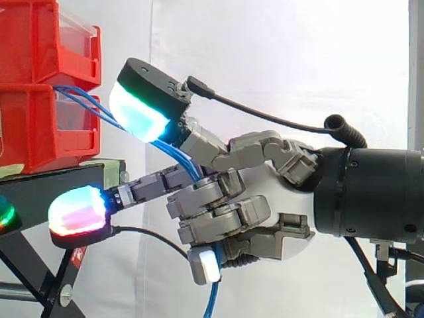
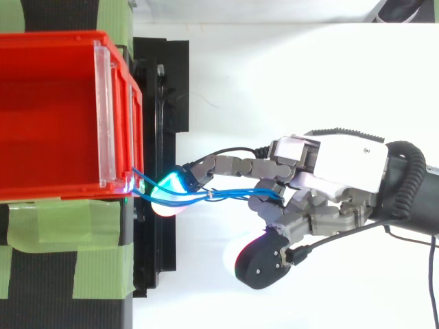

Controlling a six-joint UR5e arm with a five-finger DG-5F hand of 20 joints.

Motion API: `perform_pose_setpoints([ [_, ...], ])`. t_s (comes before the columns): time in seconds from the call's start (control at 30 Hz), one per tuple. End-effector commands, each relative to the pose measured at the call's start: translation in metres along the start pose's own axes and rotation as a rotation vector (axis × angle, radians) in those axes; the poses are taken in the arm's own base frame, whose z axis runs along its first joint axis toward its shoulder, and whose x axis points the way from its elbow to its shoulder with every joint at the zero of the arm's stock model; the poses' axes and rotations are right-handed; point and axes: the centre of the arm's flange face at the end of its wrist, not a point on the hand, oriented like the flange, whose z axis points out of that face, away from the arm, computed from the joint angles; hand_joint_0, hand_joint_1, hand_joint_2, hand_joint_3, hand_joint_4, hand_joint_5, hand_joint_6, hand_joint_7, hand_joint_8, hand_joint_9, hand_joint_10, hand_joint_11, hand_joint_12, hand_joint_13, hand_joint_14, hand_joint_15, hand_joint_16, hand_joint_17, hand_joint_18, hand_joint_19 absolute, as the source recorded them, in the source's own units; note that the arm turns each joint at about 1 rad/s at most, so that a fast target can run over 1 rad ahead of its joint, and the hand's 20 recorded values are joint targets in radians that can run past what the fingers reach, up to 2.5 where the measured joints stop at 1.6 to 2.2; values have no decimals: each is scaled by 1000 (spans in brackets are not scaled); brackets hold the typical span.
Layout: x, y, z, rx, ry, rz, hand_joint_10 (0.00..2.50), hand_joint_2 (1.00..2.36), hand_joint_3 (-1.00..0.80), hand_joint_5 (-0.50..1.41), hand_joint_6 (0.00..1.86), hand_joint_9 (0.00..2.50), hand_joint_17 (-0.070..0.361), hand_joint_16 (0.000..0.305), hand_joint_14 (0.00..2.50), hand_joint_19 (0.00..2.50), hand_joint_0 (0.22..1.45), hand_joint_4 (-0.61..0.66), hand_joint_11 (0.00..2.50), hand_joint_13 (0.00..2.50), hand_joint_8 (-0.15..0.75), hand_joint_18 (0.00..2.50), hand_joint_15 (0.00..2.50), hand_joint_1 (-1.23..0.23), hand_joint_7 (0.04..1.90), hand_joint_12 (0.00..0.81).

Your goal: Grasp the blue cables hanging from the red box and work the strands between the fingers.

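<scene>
Hand [image 1: 265,218] closed on cables [image 1: 189,162]: middle fingers curled round strands, loose ends drop out below palm. Cables leave front edge of red box [image 1: 46,126], at one front corner in top view, and slope down to me. One fingertip [image 1: 142,109] stretched up, pad clear of strands, off to one side. Another straight below, clear of cables. Box sits at stand [image 1: 40,192] edge. Reckon grasp done, working strands now.
</scene>
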Motion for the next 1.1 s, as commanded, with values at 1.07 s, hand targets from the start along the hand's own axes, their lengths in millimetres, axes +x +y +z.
perform_pose_setpoints([
  [1.07, -1, 0, 0, 1, -1, 0, 2500, 1000, -1000, 60, 10, 1280, 188, 251, 2500, 523, 726, 347, 2454, 1797, 489, 2425, 1406, -537, 767, 656],
])
